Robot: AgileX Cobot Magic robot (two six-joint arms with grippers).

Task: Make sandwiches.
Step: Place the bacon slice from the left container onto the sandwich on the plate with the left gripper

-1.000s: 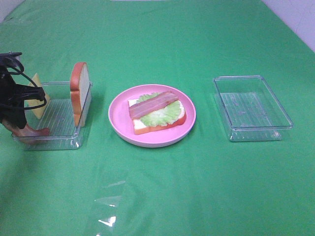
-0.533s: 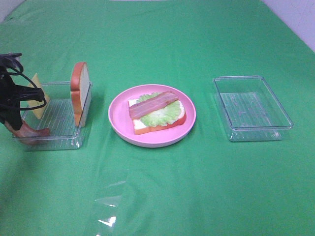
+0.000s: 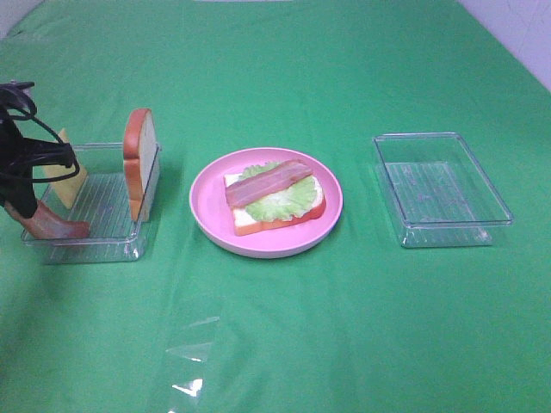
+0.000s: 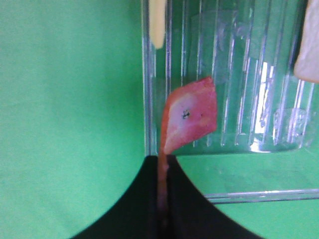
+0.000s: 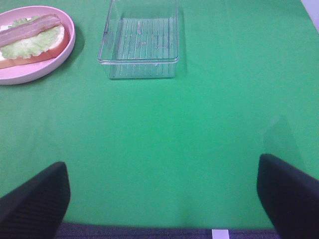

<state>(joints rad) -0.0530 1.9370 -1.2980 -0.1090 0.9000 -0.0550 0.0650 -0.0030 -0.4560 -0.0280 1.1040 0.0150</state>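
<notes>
On the pink plate (image 3: 209,206) lies a half-built sandwich (image 3: 275,197): a bread slice, green lettuce and one bacon strip on top; the right wrist view shows that sandwich (image 5: 31,39) too. My left gripper (image 3: 28,211) is shut on a second bacon strip (image 3: 57,226), lifting it over the near left corner of the left clear tray (image 3: 95,245). In the left wrist view the bacon strip (image 4: 189,115) hangs from the closed jaws. A bread slice (image 3: 140,159) stands upright in that tray beside a yellow cheese square (image 3: 66,179). My right gripper (image 5: 162,196) is open, far from the plate.
An empty clear tray (image 3: 441,188) sits at the right, and shows as the tray (image 5: 140,42) in the right wrist view. A green cloth covers the table. A crumpled clear film (image 3: 191,366) lies near the front edge.
The left gripper has closed on the bacon strip and raised it slightly from the tray floor. The right arm has not moved.
</notes>
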